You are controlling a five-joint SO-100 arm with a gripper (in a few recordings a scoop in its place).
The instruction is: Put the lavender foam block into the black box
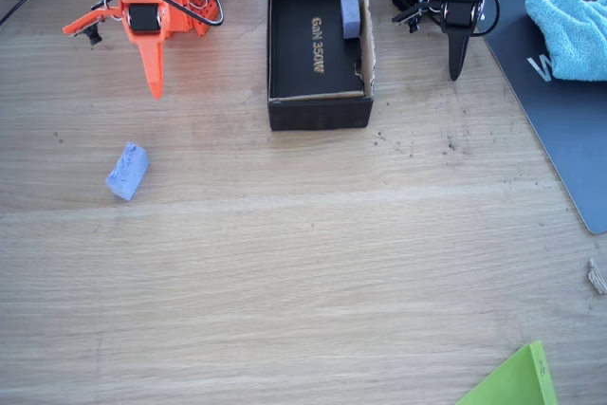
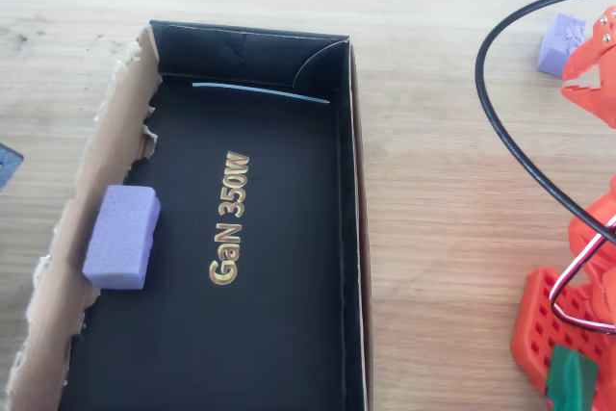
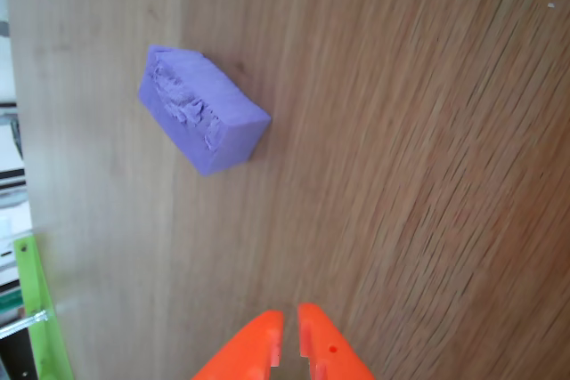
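Note:
The lavender foam block lies on the wooden table at the left, well apart from the black box; the overhead view catches it at the left. In the wrist view the block lies ahead and to the left of my orange gripper, whose fingers are shut with nothing between them. In the fixed view the gripper points down above the table, short of the block. The box is open-topped with gold "GaN 350W" lettering, and a paler lavender block rests inside it.
A dark mat with a turquoise cloth covers the right side. A green sheet pokes in at the bottom edge. A black cable loops over the table beside the box.

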